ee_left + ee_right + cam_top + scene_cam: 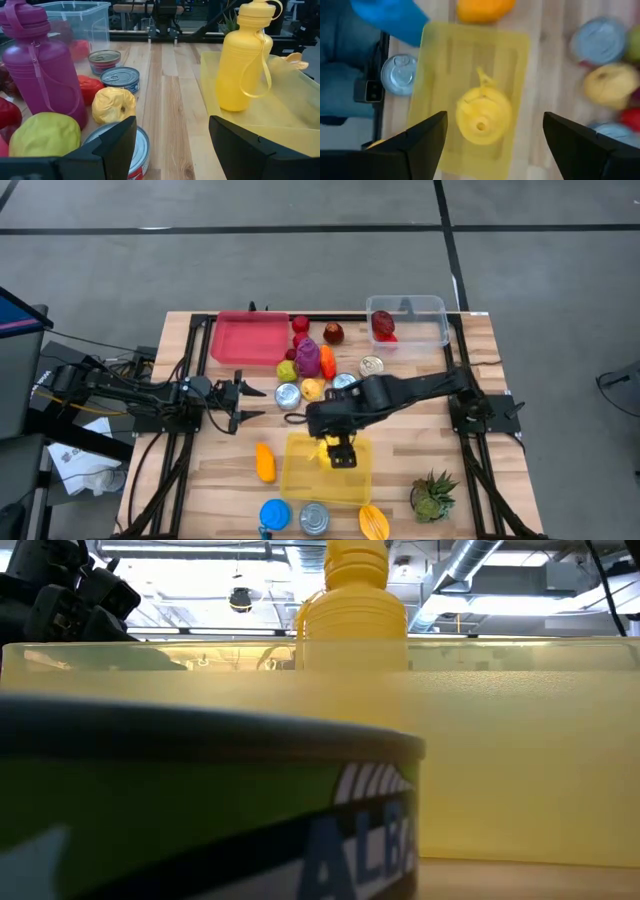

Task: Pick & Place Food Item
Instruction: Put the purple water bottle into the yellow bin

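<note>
A yellow bottle (482, 117) stands upright on its base in the shallow yellow tray (300, 480) at the table's near middle. It also shows in the left wrist view (242, 65) and behind the tray wall in the low view (345, 610). My right gripper (342, 452) hovers above the bottle, open, its fingers (420, 145) spread wide to either side of the bottle's cap without touching it. My left gripper (250, 402) waits open, left of the food pile, well above the table (172, 130).
A purple bottle (308, 358), several tins (288, 395) and toy fruits (313, 388) crowd the table's middle. At the far edge are a red tray (248, 338) and a clear box (408, 320). An orange item (264, 462), a tin (314, 518) and a plant (432, 495) lie near the yellow tray.
</note>
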`<move>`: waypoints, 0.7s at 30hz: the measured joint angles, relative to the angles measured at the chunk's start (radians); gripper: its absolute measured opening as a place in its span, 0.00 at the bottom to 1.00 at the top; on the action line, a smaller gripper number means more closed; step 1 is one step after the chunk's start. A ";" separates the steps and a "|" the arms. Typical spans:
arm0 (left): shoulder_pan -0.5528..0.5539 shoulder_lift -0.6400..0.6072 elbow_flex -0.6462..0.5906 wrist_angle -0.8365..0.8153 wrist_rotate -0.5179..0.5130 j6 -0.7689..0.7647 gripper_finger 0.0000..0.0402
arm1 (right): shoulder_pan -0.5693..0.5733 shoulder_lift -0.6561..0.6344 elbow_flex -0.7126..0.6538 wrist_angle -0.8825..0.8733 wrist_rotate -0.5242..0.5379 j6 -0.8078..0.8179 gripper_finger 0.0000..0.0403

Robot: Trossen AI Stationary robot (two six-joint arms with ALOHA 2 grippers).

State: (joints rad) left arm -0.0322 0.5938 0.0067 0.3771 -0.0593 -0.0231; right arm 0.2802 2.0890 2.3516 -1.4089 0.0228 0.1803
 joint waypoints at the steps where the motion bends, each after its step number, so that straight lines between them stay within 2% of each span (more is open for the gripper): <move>1: 0.000 0.000 0.000 0.000 0.000 0.000 0.61 | 0.000 -0.018 0.000 0.043 0.014 -0.017 0.78; 8: 0.000 0.018 0.000 0.017 0.000 0.000 0.61 | -0.002 -0.138 0.002 0.375 0.117 -0.229 0.78; 13: 0.000 0.029 0.000 0.015 0.003 0.000 0.61 | -0.030 -0.153 0.001 0.627 0.103 -0.402 0.78; 17: 0.000 0.037 0.000 0.025 0.003 0.000 0.61 | -0.072 -0.154 -0.039 0.876 0.008 -0.499 0.78; 21: 0.000 0.037 0.000 0.027 0.003 0.000 0.61 | -0.123 -0.153 -0.158 1.237 -0.134 -0.557 0.78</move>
State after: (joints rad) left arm -0.0322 0.6308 0.0063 0.4042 -0.0566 -0.0235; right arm 0.1576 1.9357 2.1932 -0.1723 -0.1115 -0.3770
